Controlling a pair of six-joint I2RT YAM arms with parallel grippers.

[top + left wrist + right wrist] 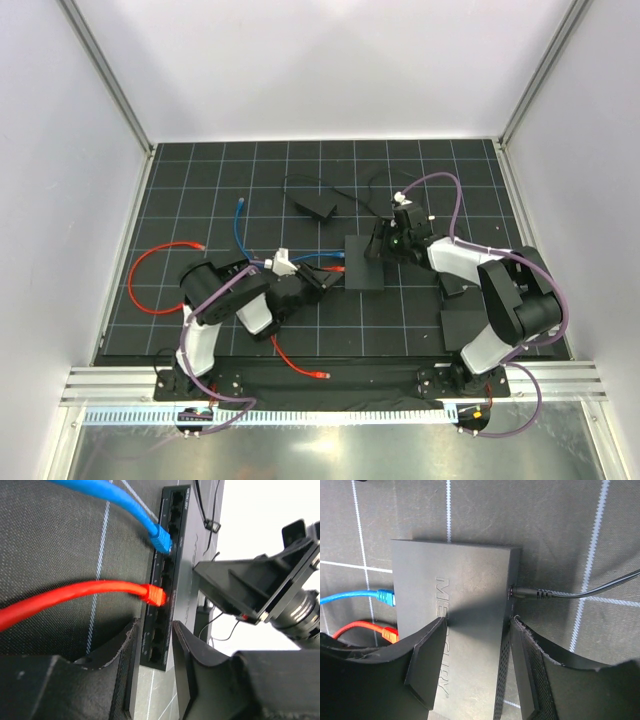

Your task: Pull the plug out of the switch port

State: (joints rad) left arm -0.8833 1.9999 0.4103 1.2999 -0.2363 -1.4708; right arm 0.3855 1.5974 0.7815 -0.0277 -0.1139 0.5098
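My left pincer (154,627) stands part open and grips nothing. Just ahead of it, to the right in the scene, the red plug (155,595) looks seated in the switch (455,565). The blue plug (161,539) sits farther along the same row. Both plugs lie left-right with their cables trailing left, so I judge the pull goes left.

The switch rests mid-way across the counter (450,170), long axis near-far, ports facing left toward the nearer left arm. My right pincer (479,625) straddles its body. I cannot tell whether it is clamped.
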